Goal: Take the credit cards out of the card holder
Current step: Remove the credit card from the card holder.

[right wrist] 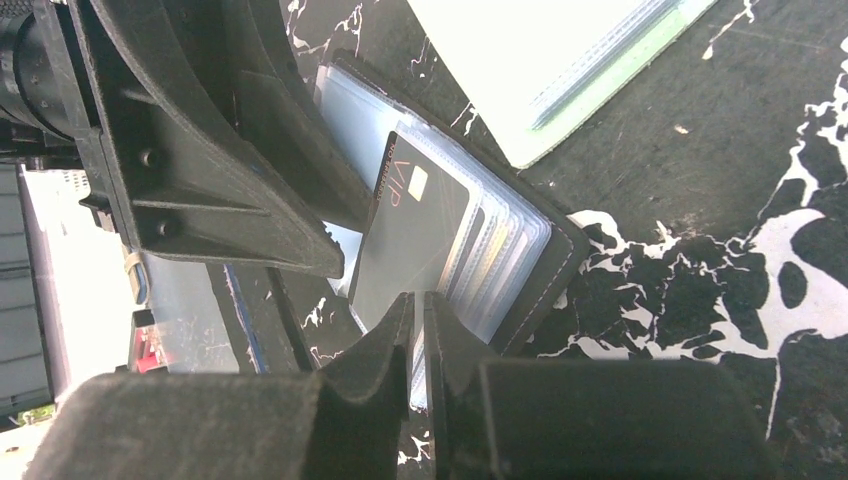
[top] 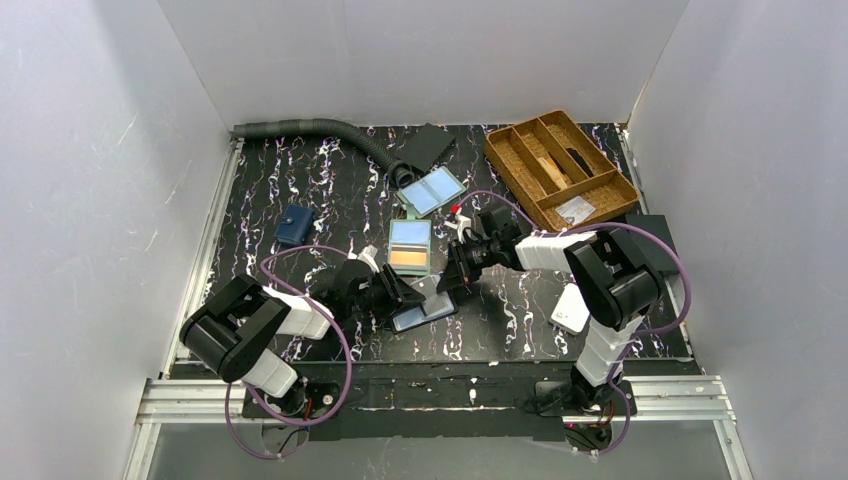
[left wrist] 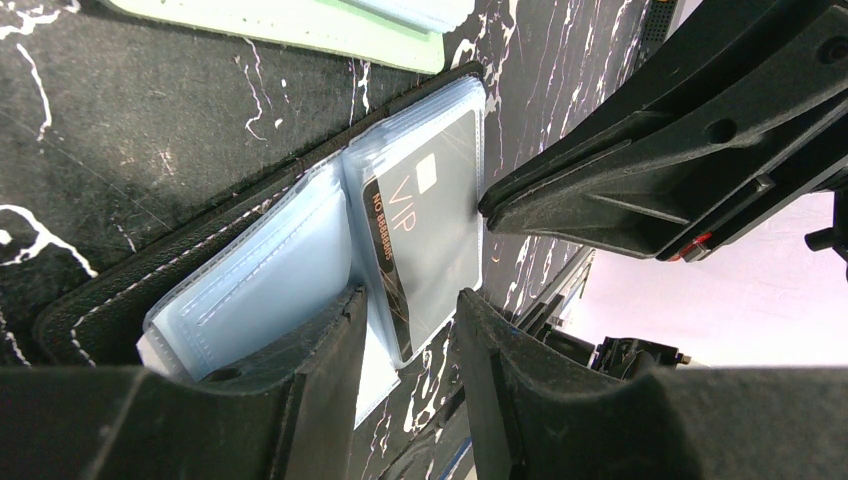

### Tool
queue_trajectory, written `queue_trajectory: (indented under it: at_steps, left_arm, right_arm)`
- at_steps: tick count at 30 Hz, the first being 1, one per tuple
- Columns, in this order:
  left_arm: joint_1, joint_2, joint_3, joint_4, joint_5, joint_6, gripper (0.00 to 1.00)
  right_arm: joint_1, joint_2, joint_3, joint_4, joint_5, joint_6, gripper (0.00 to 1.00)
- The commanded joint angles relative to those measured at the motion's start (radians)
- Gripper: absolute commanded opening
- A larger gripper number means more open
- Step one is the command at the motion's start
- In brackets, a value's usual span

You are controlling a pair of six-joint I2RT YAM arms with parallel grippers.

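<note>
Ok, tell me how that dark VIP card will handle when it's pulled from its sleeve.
The card looks thin and flat, so probably stiff and light. Its clear sleeve looks glossy and snug, so it may cling, then slide. The slim holder could drag along.

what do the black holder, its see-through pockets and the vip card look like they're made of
Black stitched bifold card holder: matte leather or faux leather, judging by pale edge stitching. Its clear pockets: thin glossy plastic film, catching glare. Dark grey VIP card: probably smooth rigid plastic, flat and crisp-edged.
</note>
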Motion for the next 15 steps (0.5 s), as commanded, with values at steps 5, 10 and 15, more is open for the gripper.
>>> queue_trajectory:
  at_steps: [5,10,15]
  left_arm:
    - [0.001,-0.007,-0.009,-0.013,0.0,0.015,0.37]
    - [0.001,-0.003,-0.009,-0.01,-0.001,0.003,0.37]
    - [0.007,0.007,-0.018,0.006,-0.001,-0.02,0.32]
  right_arm:
    - [0.023,0.046,0.034,-0.065,0.037,-0.037,0.17]
    - [0.049,0.074,0.056,-0.103,0.069,-0.061,0.16]
    - [0.056,0.097,0.074,-0.161,0.111,-0.078,0.15]
